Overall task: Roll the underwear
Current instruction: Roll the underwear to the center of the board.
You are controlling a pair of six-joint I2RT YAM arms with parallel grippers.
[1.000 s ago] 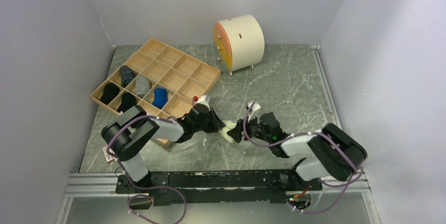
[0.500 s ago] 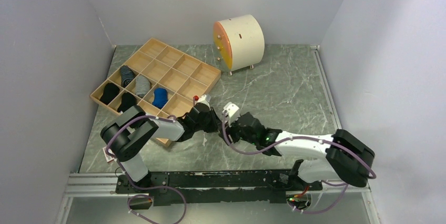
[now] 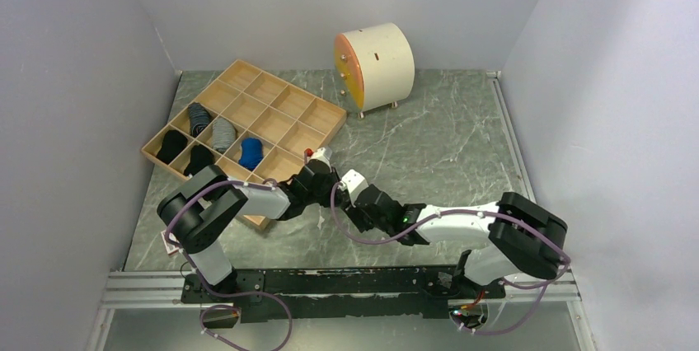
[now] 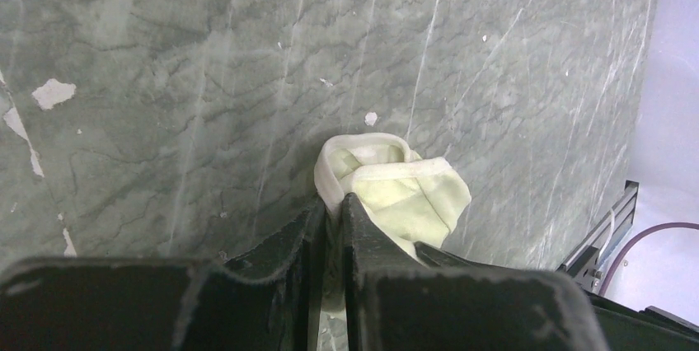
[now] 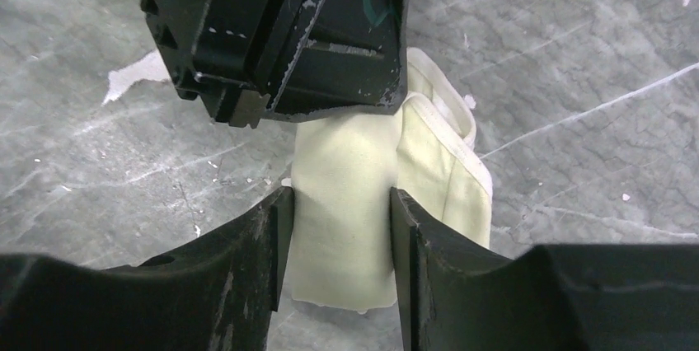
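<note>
You had the underwear (image 4: pixel 400 194) mostly rolled | left hand (image 4: pixel 332 203) pinched it | right hand (image 5: pixel 340 198) straddled it, grip unclear | tightening remained

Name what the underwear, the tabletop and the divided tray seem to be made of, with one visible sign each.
Underwear: soft pale yellow cloth, perhaps cotton; it folds and shows stitched hems. Tabletop: matt grey-green stone look with white veins, possibly printed laminate. Tray: bare light wood, likely plywood, with thin tan dividers.
</note>
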